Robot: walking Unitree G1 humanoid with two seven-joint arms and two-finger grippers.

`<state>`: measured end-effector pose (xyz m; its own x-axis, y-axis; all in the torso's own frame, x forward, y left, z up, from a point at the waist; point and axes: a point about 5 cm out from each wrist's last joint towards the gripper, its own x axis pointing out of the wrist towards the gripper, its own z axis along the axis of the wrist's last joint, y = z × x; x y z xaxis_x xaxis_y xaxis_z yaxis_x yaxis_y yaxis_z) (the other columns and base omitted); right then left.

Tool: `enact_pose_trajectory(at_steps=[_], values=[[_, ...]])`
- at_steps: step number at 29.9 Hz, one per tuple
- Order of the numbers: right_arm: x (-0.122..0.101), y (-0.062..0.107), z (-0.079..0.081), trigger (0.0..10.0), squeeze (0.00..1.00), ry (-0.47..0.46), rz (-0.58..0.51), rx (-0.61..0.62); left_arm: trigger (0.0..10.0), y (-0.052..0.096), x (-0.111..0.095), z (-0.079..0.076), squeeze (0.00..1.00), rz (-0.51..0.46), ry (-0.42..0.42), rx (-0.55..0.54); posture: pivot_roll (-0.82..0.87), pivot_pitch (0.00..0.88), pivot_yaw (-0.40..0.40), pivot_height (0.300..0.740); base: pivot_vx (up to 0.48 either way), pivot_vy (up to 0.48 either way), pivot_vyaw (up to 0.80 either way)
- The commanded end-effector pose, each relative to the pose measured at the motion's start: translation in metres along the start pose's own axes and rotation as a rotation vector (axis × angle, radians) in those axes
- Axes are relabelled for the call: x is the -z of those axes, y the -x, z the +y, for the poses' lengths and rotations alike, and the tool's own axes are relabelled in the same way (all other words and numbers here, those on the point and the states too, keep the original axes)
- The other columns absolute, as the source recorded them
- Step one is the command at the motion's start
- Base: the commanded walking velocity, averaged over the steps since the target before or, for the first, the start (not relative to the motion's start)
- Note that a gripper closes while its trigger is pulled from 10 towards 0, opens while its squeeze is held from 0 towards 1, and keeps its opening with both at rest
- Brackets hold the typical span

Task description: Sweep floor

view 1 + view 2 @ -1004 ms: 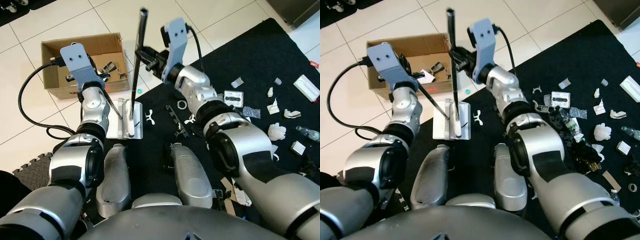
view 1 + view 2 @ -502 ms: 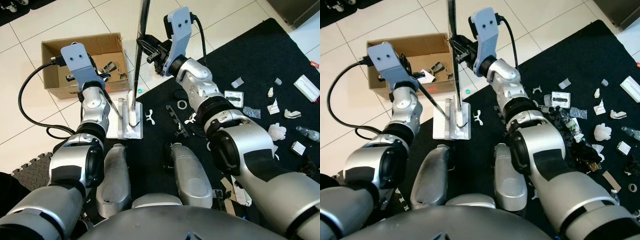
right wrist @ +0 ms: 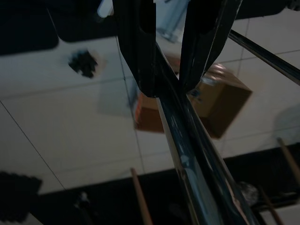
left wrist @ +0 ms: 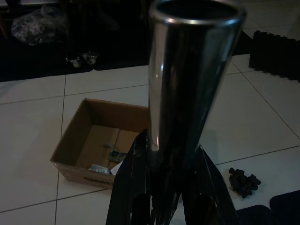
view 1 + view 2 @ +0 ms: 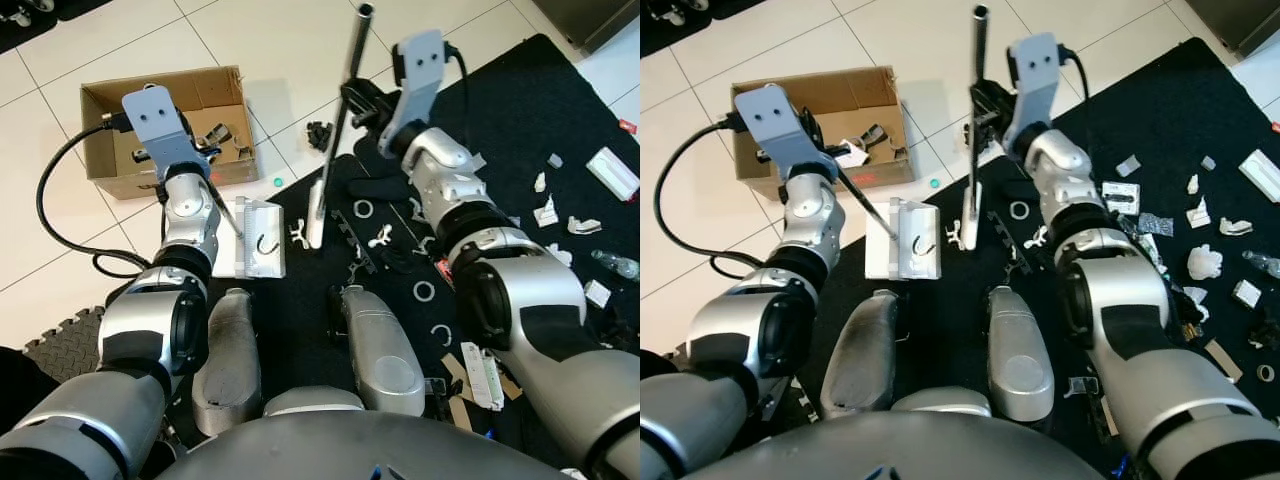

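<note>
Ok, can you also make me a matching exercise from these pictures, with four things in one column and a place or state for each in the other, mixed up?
Things:
1. cardboard box
2. dustpan
3. broom pole
4. black clump

Places or states:
A. white, at the edge of the black mat
B. loose on the tiles, between box and mat
C. open, on the white tiles
D. clamped in the right gripper

Pairs: 1-C, 2-A, 3-D, 4-B
</note>
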<state>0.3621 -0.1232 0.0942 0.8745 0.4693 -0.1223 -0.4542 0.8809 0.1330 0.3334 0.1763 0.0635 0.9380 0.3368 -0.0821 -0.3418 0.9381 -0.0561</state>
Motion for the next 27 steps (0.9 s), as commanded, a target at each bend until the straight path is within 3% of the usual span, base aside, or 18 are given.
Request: enact_pose_trajectory(at_steps=[1,11,16,19,22,27], values=[[0.007,0.002,0.0,10.0,0.0,0.011,0.015,0.011,10.0,0.011,0.024,0.003,0.0,0.113,-0.018,-0.001,-0.05,0.141,-0.033,0.74,0.0,0.0,0.0],[0.02,-0.003,0.023,10.0,0.0,0.022,0.063,-0.062,10.0,0.013,0.027,0.003,0.0,0.124,-0.017,0.004,-0.05,0.144,-0.041,0.74,0.0,0.0,0.0],[0.03,-0.01,0.057,10.0,0.0,0.04,0.092,-0.177,10.0,0.014,0.029,0.004,0.0,0.129,-0.021,0.0,-0.05,0.143,-0.047,0.74,0.0,0.0,0.0],[0.031,-0.011,0.06,10.0,0.0,0.043,0.094,-0.186,10.0,0.014,0.029,0.004,0.0,0.129,-0.021,0.0,-0.05,0.143,-0.047,0.74,0.0,0.0,0.0],[0.04,-0.014,0.082,10.0,0.0,0.059,0.124,-0.214,10.0,0.014,0.029,0.004,0.0,0.128,-0.02,-0.003,-0.04,0.145,-0.052,0.74,0.0,0.0,0.0],[0.039,-0.02,0.103,10.0,0.0,0.059,0.114,-0.246,10.0,0.014,0.029,0.005,0.0,0.126,-0.021,-0.008,-0.03,0.143,-0.055,0.74,0.0,0.0,0.0]])
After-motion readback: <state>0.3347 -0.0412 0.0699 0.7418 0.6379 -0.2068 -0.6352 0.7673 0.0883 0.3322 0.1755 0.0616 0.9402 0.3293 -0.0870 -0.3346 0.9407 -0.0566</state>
